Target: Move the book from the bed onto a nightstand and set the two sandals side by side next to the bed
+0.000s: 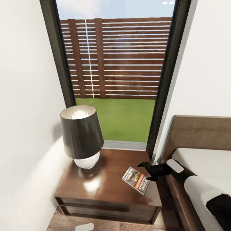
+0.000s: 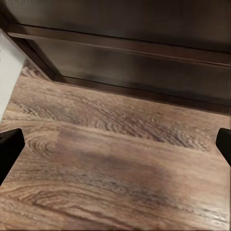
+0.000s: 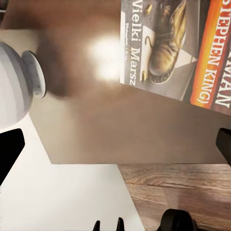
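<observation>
Book [image 1: 136, 180] lies flat on the nightstand [image 1: 96, 189], right under my right claw [image 1: 145, 170], whose fingers are spread wide and holding nothing. I judge the book half done; the sandals are left. Cover reads "STEPHEN KING" and "Wielki Marsz". Lamp [image 1: 81, 138] stands beyond the claw. Left claw [image 2: 115, 144] hangs wide over floor [image 2: 115, 183].

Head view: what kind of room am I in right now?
Most likely a bedroom corner: a bed with a wooden headboard, a nightstand beside it carrying a lamp and a book, and a tall window onto a lawn and fence.
</observation>
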### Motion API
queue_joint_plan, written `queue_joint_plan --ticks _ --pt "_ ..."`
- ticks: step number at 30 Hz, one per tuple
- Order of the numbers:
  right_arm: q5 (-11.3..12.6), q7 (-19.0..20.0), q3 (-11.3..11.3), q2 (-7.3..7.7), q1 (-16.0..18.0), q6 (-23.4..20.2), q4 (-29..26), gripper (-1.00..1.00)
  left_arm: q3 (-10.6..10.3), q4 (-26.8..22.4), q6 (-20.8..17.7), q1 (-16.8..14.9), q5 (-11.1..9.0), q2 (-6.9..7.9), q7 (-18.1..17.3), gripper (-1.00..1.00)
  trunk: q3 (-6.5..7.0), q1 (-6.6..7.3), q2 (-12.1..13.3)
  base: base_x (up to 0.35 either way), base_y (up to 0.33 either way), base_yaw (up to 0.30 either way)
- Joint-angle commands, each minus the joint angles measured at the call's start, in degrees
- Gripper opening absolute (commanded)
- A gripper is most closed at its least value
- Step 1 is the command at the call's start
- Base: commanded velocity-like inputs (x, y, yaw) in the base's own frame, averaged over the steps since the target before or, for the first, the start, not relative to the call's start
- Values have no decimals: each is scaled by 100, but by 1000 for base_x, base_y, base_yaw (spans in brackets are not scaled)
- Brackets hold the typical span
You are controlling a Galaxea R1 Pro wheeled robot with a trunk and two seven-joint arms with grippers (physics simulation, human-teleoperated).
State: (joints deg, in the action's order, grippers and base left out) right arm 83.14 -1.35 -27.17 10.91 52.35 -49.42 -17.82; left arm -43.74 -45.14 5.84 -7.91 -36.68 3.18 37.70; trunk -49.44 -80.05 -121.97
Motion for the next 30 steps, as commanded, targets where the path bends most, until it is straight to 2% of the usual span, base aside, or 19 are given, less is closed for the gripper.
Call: queue_joint_plan --ticks 1,11,21,30 --pt "35 -14 -34 6 3 -7 -5 100 -41 -3 49 -9 -72 7 36 100 13 24 39 0 0 0" --pt "35 -15 -34 7 3 -6 -6 100 -21 -3 14 -9 -114 7 37 100 193 243 440 0 0 -25" --pt "35 -12 -24 7 3 -15 -6 100 -21 13 12 -9 -120 7 36 100 372 463 841 -15 0 -215" --pt "35 -15 -25 7 3 -15 -8 100 -29 218 14 -9 -114 -27 27 100 534 660 1202 -284 0 -19"
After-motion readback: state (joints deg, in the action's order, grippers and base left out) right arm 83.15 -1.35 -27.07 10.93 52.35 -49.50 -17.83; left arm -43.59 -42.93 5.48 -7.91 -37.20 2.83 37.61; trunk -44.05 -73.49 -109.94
